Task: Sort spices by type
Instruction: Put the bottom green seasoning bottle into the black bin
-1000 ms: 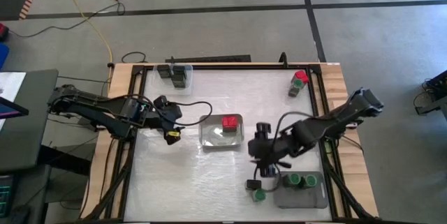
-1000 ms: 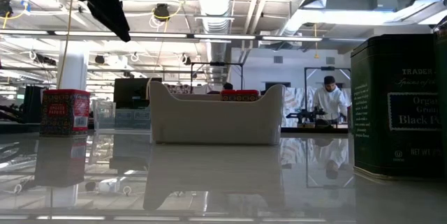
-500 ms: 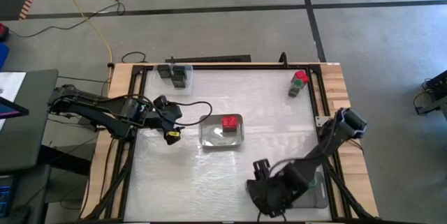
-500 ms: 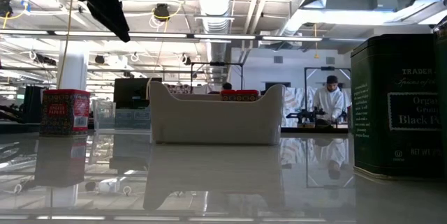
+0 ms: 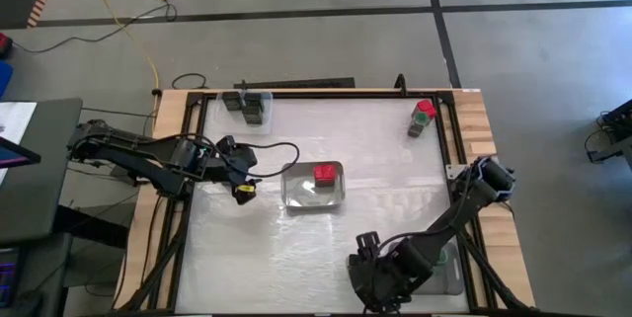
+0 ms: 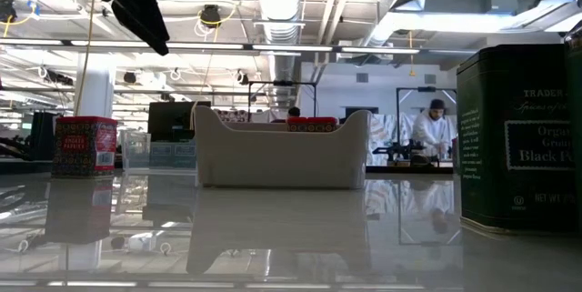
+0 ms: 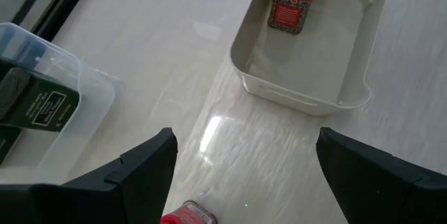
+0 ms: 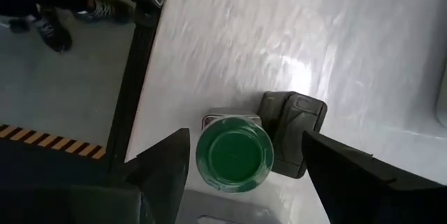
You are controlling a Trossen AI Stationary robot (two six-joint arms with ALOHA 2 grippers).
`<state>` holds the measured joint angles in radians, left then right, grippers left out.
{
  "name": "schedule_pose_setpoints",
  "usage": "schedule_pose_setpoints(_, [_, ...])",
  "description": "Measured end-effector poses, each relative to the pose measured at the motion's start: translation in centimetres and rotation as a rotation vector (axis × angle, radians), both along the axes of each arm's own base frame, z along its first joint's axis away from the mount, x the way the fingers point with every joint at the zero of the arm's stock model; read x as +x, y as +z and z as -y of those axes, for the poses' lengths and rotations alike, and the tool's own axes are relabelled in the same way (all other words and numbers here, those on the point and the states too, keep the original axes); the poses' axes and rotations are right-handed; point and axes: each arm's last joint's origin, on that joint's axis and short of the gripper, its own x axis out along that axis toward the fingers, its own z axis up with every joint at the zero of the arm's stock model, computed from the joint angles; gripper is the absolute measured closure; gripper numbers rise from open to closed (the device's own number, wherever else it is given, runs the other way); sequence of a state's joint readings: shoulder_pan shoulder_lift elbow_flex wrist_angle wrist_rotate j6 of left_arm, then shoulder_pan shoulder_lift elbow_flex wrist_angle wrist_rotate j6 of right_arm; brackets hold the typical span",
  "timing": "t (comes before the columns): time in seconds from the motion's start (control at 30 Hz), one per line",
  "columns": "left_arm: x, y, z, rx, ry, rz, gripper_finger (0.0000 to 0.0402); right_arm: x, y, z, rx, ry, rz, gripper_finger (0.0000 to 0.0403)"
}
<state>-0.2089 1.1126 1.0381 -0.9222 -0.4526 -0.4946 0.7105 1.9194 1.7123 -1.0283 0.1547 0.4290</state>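
Note:
My right gripper (image 5: 375, 279) hovers open at the table's near edge. Its fingers stand on either side of a green round-capped spice (image 8: 233, 155), above it, without touching. That spice stands upright on the table beside a dark rounded block (image 8: 294, 133). My left gripper (image 5: 242, 174) waits open at the left, above a red-capped spice (image 7: 187, 214). Another red-capped spice (image 7: 293, 1) stands in the white tray (image 5: 296, 197) at the centre. Black boxy spices (image 7: 35, 102) sit in a clear tray (image 5: 259, 100) at the far left.
A red-capped spice (image 5: 425, 110) and a darker container (image 5: 416, 127) stand at the far right corner. A grey tray (image 5: 452, 273) lies at the near right, mostly under my right arm. In the low view a dark tin (image 6: 518, 137) stands close at the right.
My right gripper has swung from the middle right of the table toward the near edge and come down, tipping more steeply, so that it now stands over the green-capped spice and covers the grey tray. Its fingers have stayed open.

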Motion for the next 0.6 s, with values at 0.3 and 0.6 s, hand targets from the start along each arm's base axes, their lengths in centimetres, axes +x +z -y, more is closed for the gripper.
schedule_pose_setpoints(0.3, [0.0,0.0,0.0,-0.004,0.005,0.002,0.0075,0.3,-1.2,-0.1,0.040,-0.020,0.003,0.0101])
schedule_pose_setpoints(0.6, [0.0,0.0,0.0,-0.004,0.005,0.002,0.0075,0.1,-1.3,0.4,0.013,-0.022,-0.032,0.0101])
